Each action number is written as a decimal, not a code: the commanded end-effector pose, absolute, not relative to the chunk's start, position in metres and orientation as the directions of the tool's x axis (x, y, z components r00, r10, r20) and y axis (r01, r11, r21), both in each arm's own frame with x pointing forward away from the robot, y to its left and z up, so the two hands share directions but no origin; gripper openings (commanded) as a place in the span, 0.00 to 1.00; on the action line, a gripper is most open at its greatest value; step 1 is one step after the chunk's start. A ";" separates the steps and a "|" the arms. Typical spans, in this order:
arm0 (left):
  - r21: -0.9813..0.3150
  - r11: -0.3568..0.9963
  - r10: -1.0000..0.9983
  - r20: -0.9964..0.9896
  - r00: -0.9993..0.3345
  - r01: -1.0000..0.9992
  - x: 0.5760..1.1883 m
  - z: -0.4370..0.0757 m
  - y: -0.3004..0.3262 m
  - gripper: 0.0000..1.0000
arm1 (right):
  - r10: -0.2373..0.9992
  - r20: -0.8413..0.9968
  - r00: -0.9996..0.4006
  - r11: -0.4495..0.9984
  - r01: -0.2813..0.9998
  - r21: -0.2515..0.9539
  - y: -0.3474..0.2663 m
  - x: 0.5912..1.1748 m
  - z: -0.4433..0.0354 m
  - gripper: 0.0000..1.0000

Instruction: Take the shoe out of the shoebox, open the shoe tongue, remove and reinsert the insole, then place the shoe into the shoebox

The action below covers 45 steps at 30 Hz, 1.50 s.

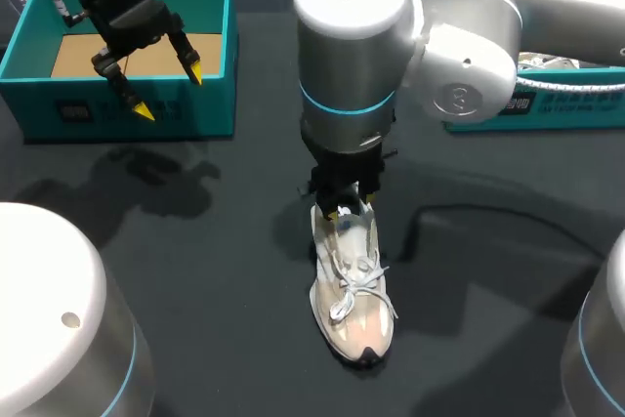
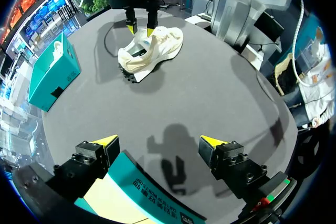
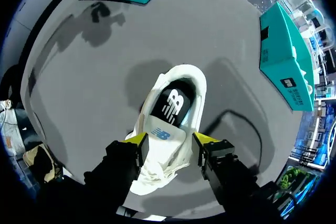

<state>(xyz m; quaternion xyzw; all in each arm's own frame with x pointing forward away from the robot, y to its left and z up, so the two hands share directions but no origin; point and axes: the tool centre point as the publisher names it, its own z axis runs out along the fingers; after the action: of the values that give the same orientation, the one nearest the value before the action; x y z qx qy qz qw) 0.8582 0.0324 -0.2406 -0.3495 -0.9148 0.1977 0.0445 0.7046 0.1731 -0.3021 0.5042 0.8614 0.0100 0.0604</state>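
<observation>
Shoe (image 1: 354, 300) — a cream-white trainer with white laces (image 1: 356, 275) — stands upright on its sole on the dark table (image 1: 195, 290). It is out of the shoebox, near the middle of the table, with its toe toward the near edge and its heel toward the far side. Its tongue (image 3: 161, 135), white with a small blue mark, sits just forward of the opening. The dark insole (image 3: 173, 103) shows inside the shoe, lying flat.

Right gripper (image 3: 170, 140) hangs straight down over the tongue at the throat of the shoe. Its fingers stand half open, one yellow tip on either side of the tongue. The tips are just beside the upper, but contact from both sides is not visible, so nothing is recorded as held. The right arm comes in from the right and reaches to the middle, its wrist covering the heel in the head view.

Shoebox (image 1: 210, 104), teal with a brown cardboard floor, sits open at the far left of the table, well apart from the shoe. Left gripper (image 1: 166, 90) hovers above its front wall, fingers spread wide and holding nothing. In the left wrist view the box's rim lies directly under that gripper, with the shoe and the right gripper well ahead of it.

A second teal box (image 1: 547, 104) rests at the far right — behind the right arm.
</observation>
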 end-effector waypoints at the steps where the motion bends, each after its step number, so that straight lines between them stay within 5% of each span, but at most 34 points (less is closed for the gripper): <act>1: -0.391 0.678 0.657 -0.057 -0.752 0.623 0.858 -0.240 0.033 1.00 | 0.732 -0.149 -0.665 0.676 0.736 0.034 0.172 0.714 -0.282 0.68; 4: -0.391 0.678 0.657 -0.057 -0.752 0.623 0.858 -0.240 0.033 1.00 | 0.625 -0.151 -0.766 0.775 0.632 -0.001 0.174 0.723 -0.273 0.82; 6: -0.391 0.678 0.657 -0.057 -0.752 0.623 0.858 -0.240 0.033 1.00 | 0.417 -0.118 -0.901 0.908 0.419 0.002 0.180 0.727 -0.267 1.00; 7: -0.391 0.678 0.657 -0.057 -0.752 0.623 0.858 -0.240 0.033 1.00 | 0.341 -0.107 -0.934 0.939 0.343 -0.007 0.184 0.728 -0.266 1.00; 18: -0.391 0.678 0.657 -0.057 -0.752 0.623 0.858 -0.240 0.033 1.00 | 0.357 -0.101 -0.929 0.931 0.363 -0.042 0.186 0.729 -0.265 1.00; 30: -0.391 0.678 0.657 -0.057 -0.752 0.623 0.858 -0.240 0.033 1.00 | 0.147 -0.226 -0.963 0.973 0.181 -0.141 0.209 0.759 -0.263 1.00; 45: -0.391 0.678 0.657 -0.057 -0.752 0.623 0.858 -0.240 0.033 1.00 | -0.009 -0.250 -0.968 0.995 0.017 -0.102 0.192 0.784 -0.300 1.00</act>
<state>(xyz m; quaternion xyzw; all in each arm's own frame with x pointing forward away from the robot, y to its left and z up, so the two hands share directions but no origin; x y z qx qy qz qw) 0.8582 0.0324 -0.2406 -0.3495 -0.9148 0.1977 0.0445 0.7825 0.2000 -0.2942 0.0071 0.9895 -0.0680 0.1273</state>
